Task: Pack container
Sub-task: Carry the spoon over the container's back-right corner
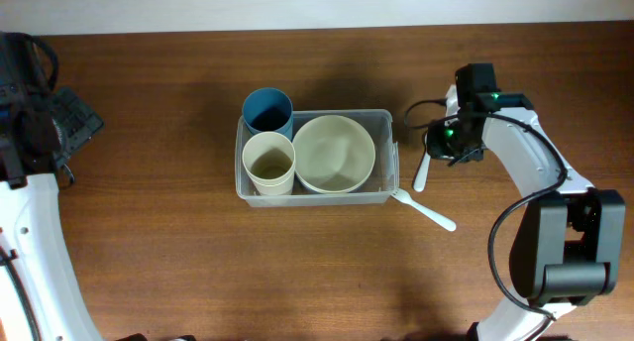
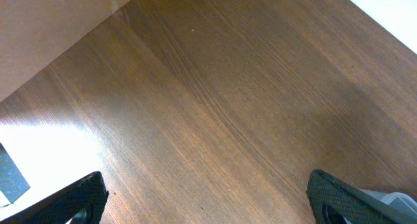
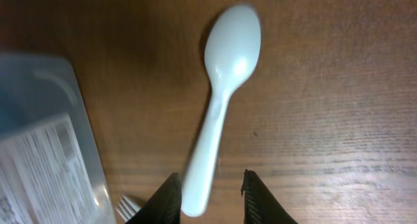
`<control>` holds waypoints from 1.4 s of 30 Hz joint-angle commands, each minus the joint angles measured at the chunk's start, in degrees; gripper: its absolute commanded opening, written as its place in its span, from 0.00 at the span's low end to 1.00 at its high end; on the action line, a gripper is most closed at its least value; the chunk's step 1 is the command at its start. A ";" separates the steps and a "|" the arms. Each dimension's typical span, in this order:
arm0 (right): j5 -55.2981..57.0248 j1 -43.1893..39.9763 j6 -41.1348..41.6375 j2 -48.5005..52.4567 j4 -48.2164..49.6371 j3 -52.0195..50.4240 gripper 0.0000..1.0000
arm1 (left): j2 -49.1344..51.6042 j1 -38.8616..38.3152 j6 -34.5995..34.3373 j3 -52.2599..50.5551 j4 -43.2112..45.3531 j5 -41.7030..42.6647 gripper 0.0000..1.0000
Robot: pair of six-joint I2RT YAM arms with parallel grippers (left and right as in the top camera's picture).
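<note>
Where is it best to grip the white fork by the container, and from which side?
Mid-handle of the fork, from above, jaws across its narrow width: it lies flat on the table, its tined end right beside the container.

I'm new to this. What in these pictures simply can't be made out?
Print on the container label: blurred, right wrist view.
Fork: only the tines show, cut by that view's bottom edge.
Spoon: smeared; lying on the table or lifted, cannot tell.
Left gripper: only fingertips, at the left wrist view's bottom corners.
Blue cup: inside too dark, overhead.
</note>
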 commanded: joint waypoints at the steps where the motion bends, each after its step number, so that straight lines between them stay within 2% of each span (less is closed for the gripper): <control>1: -0.44 1.16 4.42 3.08 2.56 0.00 0.29 | 0.20 0.24 -0.72 -0.13 -0.07 0.04 1.00; 11: 0.57 1.73 6.56 10.45 8.79 0.00 0.31 | 0.20 0.24 -0.72 -0.13 -0.07 0.04 1.00; 27: 4.70 1.75 6.93 10.62 13.22 0.00 0.32 | 0.20 0.24 -0.72 -0.13 -0.07 0.04 1.00; 36: 3.28 1.84 6.95 14.25 15.41 0.00 0.40 | 0.20 0.24 -0.72 -0.13 -0.07 0.04 1.00; 42: 1.11 1.86 6.95 16.79 16.04 0.00 0.40 | 0.20 0.24 -0.72 -0.13 -0.07 0.04 1.00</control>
